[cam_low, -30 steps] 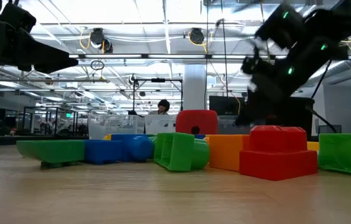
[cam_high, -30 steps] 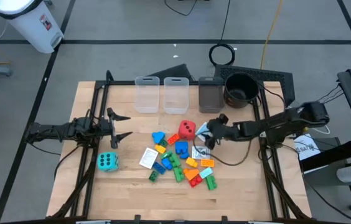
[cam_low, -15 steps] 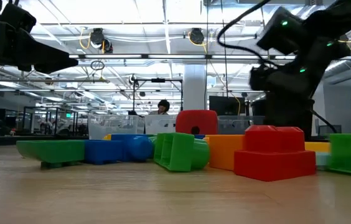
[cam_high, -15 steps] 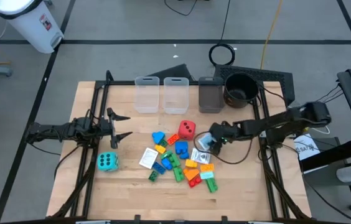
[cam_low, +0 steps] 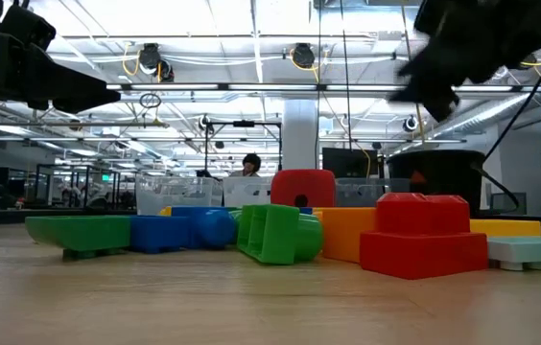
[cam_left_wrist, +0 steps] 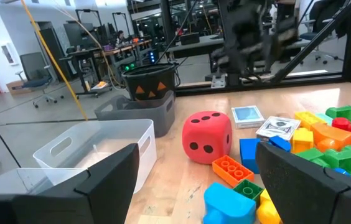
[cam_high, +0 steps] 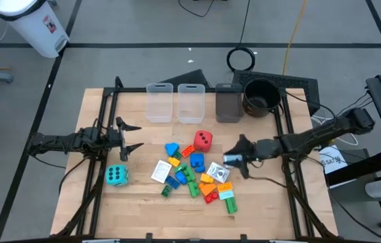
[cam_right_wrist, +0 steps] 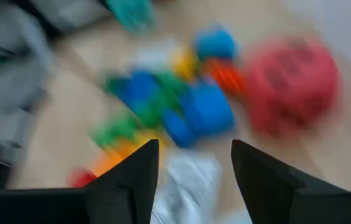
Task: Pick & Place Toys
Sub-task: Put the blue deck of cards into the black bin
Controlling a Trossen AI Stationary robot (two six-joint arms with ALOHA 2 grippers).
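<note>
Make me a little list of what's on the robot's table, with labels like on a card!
toys: pile of bricks mid-table, small cards beside them
red die: behind the pile, near the bins
teal die: alone, left of the pile
clear bins: back edge, nothing in them
black pot: back right
left gripper: open, waiting left of the toys
right gripper: at the pile's right edge

Bricks (cam_high: 194, 177) heaped just left of right gripper (cam_high: 236, 160); die (cam_high: 203, 140) behind them, bins (cam_high: 175, 102) farther behind.
</note>
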